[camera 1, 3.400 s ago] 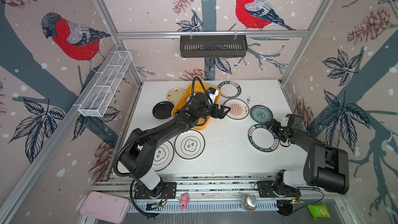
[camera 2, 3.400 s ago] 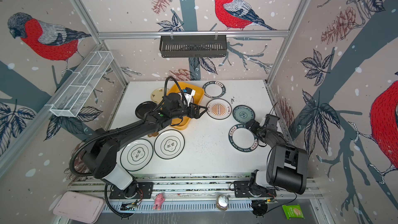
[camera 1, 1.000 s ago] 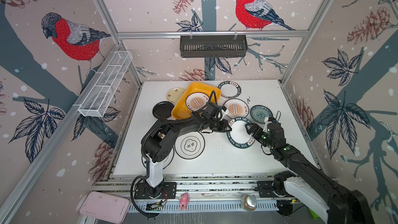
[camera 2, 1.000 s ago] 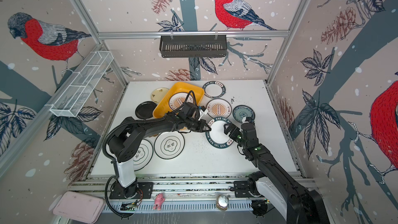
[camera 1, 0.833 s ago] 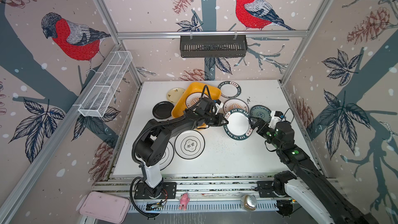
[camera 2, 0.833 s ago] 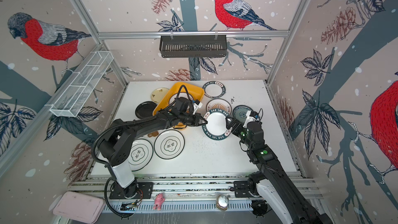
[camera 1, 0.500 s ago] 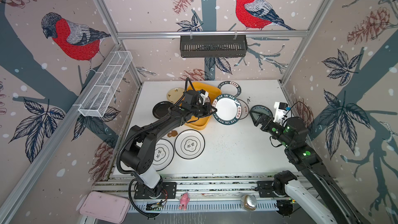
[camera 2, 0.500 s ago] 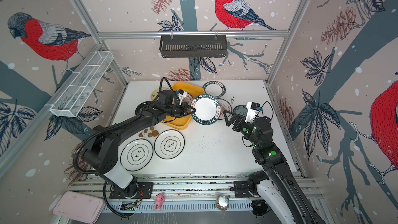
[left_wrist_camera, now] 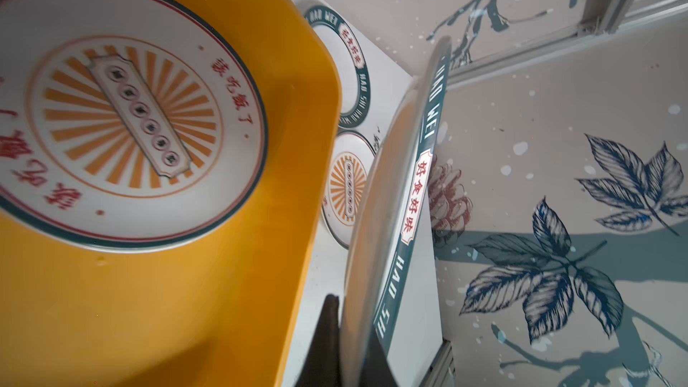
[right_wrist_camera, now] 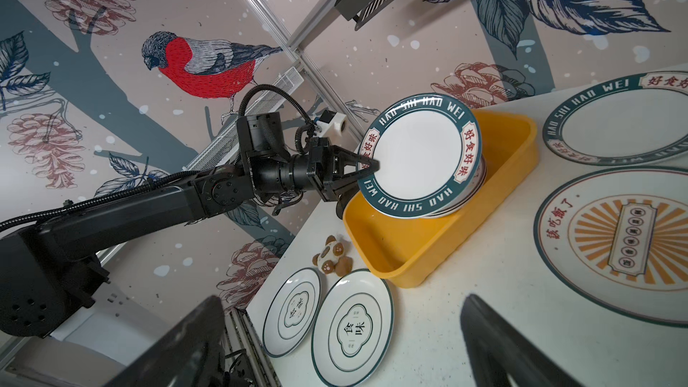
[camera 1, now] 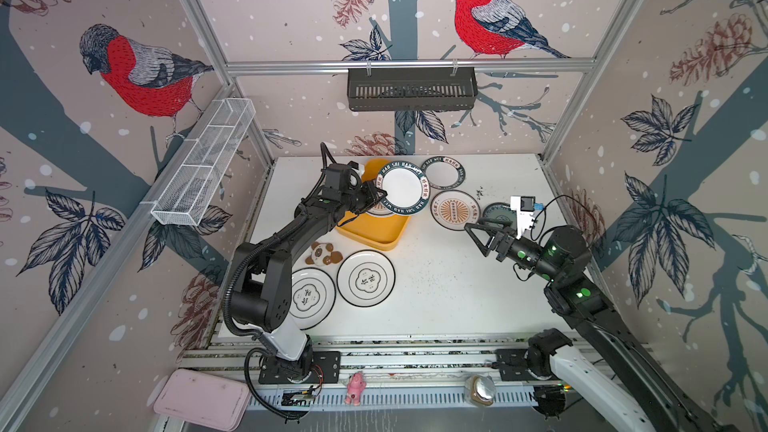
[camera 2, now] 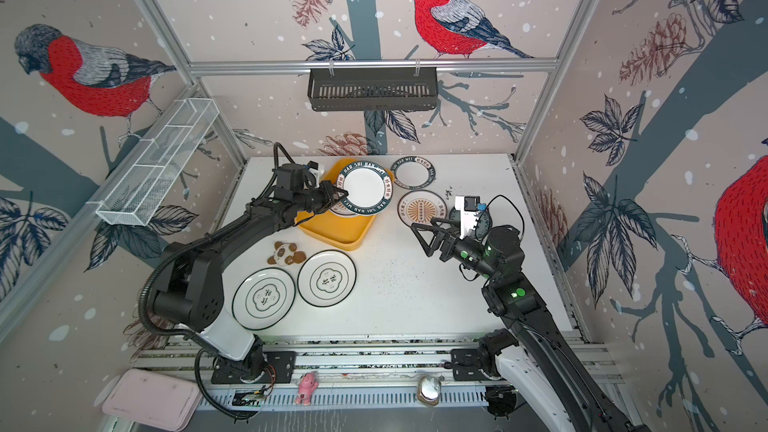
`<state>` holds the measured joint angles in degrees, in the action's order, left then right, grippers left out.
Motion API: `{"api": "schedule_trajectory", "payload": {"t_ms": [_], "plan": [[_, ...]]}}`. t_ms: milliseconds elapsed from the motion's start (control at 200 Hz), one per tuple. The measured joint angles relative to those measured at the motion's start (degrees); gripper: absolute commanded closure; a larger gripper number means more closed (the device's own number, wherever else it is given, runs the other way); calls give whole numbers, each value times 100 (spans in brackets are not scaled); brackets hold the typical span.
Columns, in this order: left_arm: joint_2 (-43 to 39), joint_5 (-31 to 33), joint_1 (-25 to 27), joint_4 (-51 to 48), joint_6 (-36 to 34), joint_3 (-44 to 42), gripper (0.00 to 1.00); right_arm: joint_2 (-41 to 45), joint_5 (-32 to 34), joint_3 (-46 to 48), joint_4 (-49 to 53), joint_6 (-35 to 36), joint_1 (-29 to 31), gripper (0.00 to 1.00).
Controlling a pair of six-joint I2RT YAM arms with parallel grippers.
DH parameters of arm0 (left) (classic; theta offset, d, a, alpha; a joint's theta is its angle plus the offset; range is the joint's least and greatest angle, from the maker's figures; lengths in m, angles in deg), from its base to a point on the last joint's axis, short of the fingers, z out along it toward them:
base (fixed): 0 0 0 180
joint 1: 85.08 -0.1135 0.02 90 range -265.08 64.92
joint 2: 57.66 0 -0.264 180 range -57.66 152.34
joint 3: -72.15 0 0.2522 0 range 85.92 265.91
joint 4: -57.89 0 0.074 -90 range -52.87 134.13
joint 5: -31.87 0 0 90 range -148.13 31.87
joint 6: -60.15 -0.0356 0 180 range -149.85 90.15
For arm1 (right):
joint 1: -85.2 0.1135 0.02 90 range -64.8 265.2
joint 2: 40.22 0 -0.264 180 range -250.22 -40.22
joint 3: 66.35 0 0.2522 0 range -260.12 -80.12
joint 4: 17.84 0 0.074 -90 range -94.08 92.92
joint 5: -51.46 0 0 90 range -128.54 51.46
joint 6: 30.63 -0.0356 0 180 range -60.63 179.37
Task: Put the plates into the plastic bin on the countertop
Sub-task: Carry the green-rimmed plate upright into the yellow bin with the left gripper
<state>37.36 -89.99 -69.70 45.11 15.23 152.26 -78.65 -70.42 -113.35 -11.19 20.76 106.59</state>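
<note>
My left gripper (camera 1: 376, 197) is shut on the rim of a white plate with a teal lettered band (camera 1: 403, 193) and holds it tilted above the yellow plastic bin (camera 1: 374, 238). In the left wrist view the held plate (left_wrist_camera: 394, 217) stands edge-on beside the bin (left_wrist_camera: 186, 310), where an orange sunburst plate (left_wrist_camera: 126, 113) lies. My right gripper (camera 1: 478, 234) hangs open and empty above the countertop (camera 1: 436, 292), right of the bin. On the countertop lie a second lettered plate (camera 1: 444, 172), a sunburst plate (camera 1: 453, 209), a teal plate (camera 1: 496, 214) and two black-rimmed white plates (camera 1: 365, 278).
A panda toy (camera 1: 324, 253) lies by the bin's front left corner. A black slotted basket (camera 1: 411, 89) hangs on the back wall and a white wire basket (camera 1: 203, 164) on the left wall. A pink tray (camera 1: 203, 398) lies below the table's front rail.
My left gripper has carried the lettered plate from mid-table back and left to above the bin. My right arm has pulled away from the plate and risen, its gripper open.
</note>
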Motion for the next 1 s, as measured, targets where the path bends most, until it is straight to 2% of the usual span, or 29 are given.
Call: {"api": "schedule_trajectory", "payload": {"t_ms": [290,705,996], "plan": [[732,332,-518,48,358,184,100,-249,63,57,-376,103,66,0],[1884,339,-568,269,754,942,100,-1239,155,-356,-691,433,68,0],[2188,352,-568,304,1005,1060,100,-1694,236,-522,-704,581,35,1]]}}
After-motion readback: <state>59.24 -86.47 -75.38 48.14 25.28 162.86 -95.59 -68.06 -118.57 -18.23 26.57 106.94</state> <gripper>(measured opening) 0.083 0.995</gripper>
